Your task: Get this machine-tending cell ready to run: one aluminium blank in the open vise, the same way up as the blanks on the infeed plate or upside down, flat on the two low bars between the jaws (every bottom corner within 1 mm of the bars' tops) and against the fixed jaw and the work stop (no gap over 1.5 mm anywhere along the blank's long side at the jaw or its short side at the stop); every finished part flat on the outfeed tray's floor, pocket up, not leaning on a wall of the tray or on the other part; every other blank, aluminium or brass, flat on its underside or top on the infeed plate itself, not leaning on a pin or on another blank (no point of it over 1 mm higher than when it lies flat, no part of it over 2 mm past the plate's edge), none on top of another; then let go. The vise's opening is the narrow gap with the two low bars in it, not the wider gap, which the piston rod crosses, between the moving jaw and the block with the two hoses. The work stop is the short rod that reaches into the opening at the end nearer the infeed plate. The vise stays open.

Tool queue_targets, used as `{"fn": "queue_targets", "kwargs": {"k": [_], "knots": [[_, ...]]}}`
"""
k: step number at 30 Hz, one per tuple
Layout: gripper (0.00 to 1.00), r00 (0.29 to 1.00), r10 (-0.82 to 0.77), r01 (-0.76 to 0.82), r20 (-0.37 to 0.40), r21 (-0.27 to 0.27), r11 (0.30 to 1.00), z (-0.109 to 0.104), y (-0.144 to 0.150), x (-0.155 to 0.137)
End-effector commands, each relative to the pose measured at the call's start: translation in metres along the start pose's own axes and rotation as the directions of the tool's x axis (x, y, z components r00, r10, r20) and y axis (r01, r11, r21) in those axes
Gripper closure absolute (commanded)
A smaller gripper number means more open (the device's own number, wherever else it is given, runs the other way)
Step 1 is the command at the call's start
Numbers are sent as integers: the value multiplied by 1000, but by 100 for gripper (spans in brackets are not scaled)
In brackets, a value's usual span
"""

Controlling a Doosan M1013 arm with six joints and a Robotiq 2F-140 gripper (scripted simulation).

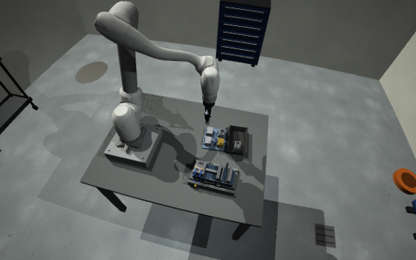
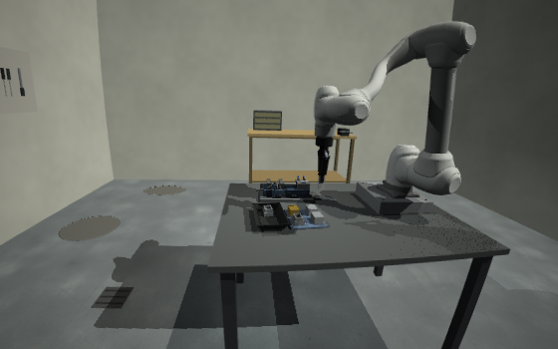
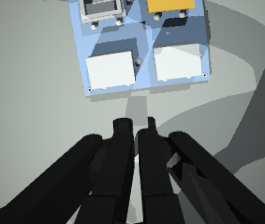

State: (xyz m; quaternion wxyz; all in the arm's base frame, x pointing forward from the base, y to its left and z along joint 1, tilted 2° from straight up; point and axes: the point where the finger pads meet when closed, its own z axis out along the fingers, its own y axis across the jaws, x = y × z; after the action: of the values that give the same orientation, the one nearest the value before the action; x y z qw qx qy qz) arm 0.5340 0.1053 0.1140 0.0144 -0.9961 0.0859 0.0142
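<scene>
The blue plate [image 1: 215, 148] [image 2: 309, 226] [image 3: 145, 45] carried two aluminium blanks, one brass blank [image 1: 221, 142] [image 2: 293, 209] [image 3: 171, 5] and one pocketed part [image 1: 221, 132] [image 2: 298, 218] [image 3: 101, 9]. The dark tray [image 1: 230, 128] [image 2: 274, 225] held one part, and one vise [image 1: 215, 178] [image 2: 285, 190] stood on the table [image 1: 177, 200] [image 2: 348, 249]

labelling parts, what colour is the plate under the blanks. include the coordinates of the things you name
The plate [image 1: 204, 148] [image 3: 148, 37] is light blue, clearest in the wrist view.

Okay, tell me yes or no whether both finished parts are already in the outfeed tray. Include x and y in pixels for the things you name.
No, one finished part [image 3: 101, 7] sits on the blue infeed plate [image 3: 146, 37].

blue drawer cabinet [image 1: 243, 31], orange ring [image 1: 400, 183], wooden workbench [image 2: 282, 134]
</scene>
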Motion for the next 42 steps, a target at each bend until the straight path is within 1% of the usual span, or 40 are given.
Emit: {"fn": "queue_targets", "kwargs": {"k": [1, 9, 20, 21, 22, 27, 33, 35, 36, 37, 42], "knots": [[100, 1000, 5, -5, -11, 5, 1000, -8, -1, 3], [100, 1000, 5, -5, -11, 5, 1000, -23, -1, 2], [100, 1000, 5, -5, -11, 5, 1000, -26, -1, 4], [100, 1000, 5, -5, -11, 5, 1000, -27, -2, 15], [100, 1000, 5, -5, -11, 5, 1000, -29, -5, 38], [100, 1000, 5, -5, -10, 5, 1000, -30, -12, 94], [100, 1000, 5, -5, -10, 5, 1000, -27, -17, 158], [100, 1000, 5, -5, -10, 5, 1000, -27, -17, 158], [100, 1000, 5, -5, -10, 5, 1000, -27, -17, 166], [100, 1000, 5, -5, -10, 5, 1000, -27, -17, 168], [100, 1000, 5, -5, -10, 5, 1000, -26, -17, 168]]}}
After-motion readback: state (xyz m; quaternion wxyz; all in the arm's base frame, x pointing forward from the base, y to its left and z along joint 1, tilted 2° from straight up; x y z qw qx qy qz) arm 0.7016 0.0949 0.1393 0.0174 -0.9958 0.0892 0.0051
